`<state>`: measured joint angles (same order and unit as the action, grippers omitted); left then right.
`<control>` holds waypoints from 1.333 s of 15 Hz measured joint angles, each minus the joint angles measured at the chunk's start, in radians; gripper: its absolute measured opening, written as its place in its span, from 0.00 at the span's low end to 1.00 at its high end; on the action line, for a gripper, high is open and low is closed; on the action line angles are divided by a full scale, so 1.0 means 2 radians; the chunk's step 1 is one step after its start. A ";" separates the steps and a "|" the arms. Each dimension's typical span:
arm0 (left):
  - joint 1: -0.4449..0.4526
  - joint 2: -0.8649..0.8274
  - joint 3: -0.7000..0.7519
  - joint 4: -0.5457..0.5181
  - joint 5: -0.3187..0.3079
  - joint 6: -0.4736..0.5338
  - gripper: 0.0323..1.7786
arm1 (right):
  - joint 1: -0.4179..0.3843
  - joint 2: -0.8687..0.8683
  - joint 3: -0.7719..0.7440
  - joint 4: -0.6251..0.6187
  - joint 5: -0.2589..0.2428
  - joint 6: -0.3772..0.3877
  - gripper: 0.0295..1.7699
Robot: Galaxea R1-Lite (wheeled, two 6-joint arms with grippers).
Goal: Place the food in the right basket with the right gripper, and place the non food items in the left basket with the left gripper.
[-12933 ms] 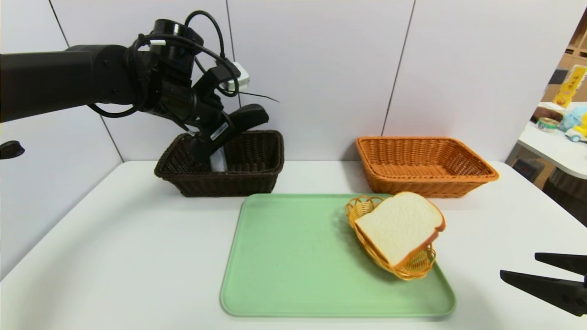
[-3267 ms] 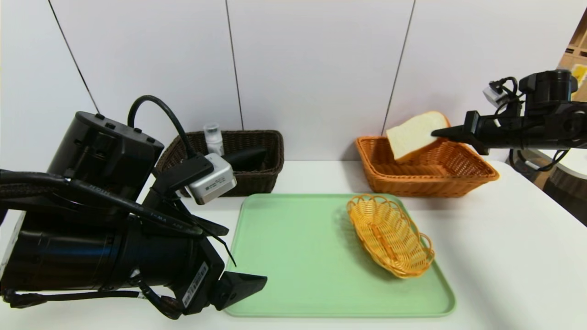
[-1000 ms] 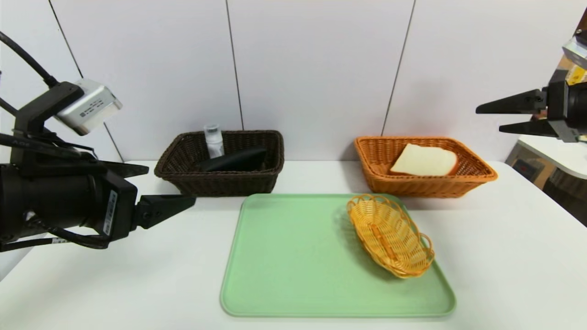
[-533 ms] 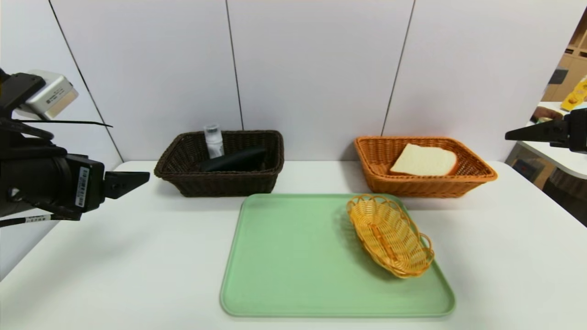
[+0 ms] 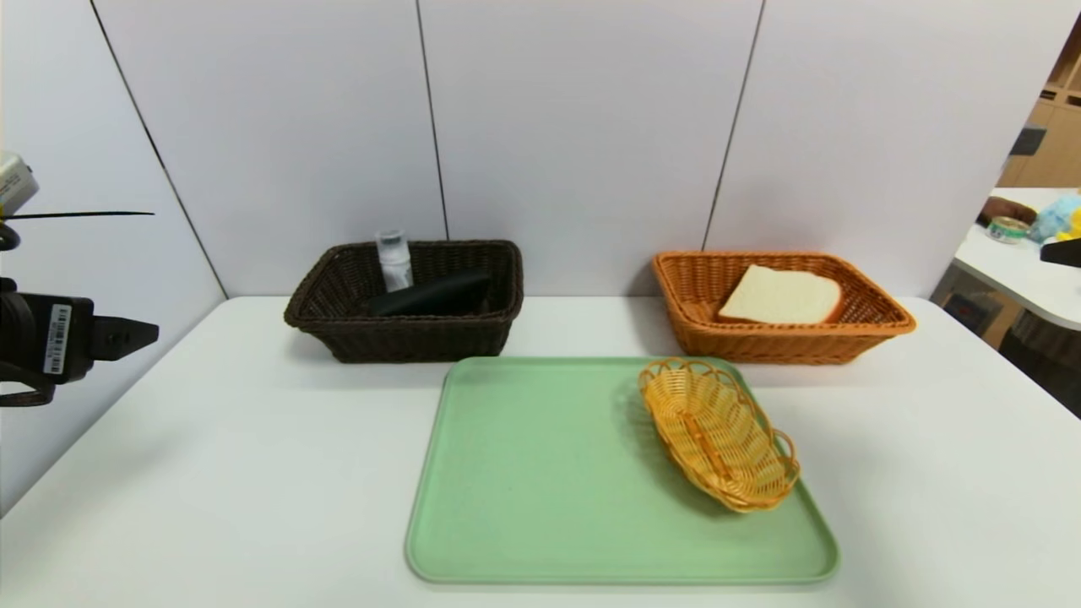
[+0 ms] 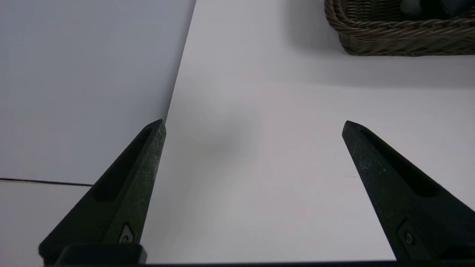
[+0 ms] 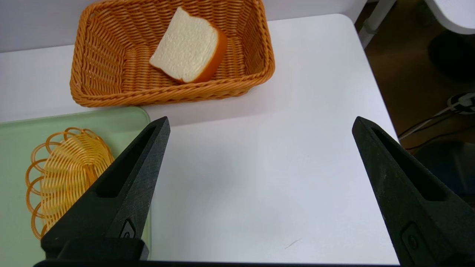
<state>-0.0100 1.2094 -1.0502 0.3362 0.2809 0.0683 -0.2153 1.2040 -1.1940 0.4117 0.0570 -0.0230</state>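
Both my arms have pulled back off the table: left gripper (image 6: 252, 124) and right gripper (image 7: 259, 122) spread, empty. Bread (image 5: 781, 295) lies in the right basket (image 5: 878, 325), bottle (image 5: 393, 257) and case (image 5: 435, 295) in the left basket (image 5: 338, 329). I'd retreat clear of the rims.

1. Two large rectangular wicker baskets: one dark brown basket (image 5: 405, 325), one orange-tan basket (image 5: 781, 333).
2. One small oval yellow wicker dish (image 5: 718, 435).
3. One green tray (image 5: 540, 473).
4. One bread slice (image 5: 781, 295).
5. One small bottle (image 5: 393, 257).
6. One black glasses case (image 5: 435, 295).
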 joint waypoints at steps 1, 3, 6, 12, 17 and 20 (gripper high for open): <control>0.007 -0.001 0.000 0.002 0.003 -0.001 0.95 | -0.003 -0.018 0.008 0.000 0.000 0.001 0.96; 0.020 -0.008 0.002 0.015 0.004 -0.003 0.95 | -0.006 -0.049 0.027 0.001 0.001 0.001 0.96; 0.025 -0.031 0.004 0.064 0.007 -0.029 0.95 | -0.010 -0.095 0.056 0.003 0.004 0.001 0.96; 0.025 -0.111 0.053 0.083 0.008 -0.039 0.95 | -0.010 -0.177 0.087 0.021 0.036 -0.008 0.96; 0.025 -0.201 0.110 0.095 0.004 -0.038 0.95 | -0.007 -0.230 0.101 0.048 0.064 -0.030 0.96; 0.025 -0.243 0.125 0.118 0.002 -0.038 0.95 | -0.005 -0.256 0.107 0.080 0.077 -0.036 0.96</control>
<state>0.0394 0.7226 -0.7996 0.5723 0.2851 -0.0072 -0.2260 0.6913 -0.9798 0.5715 0.2115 -0.0947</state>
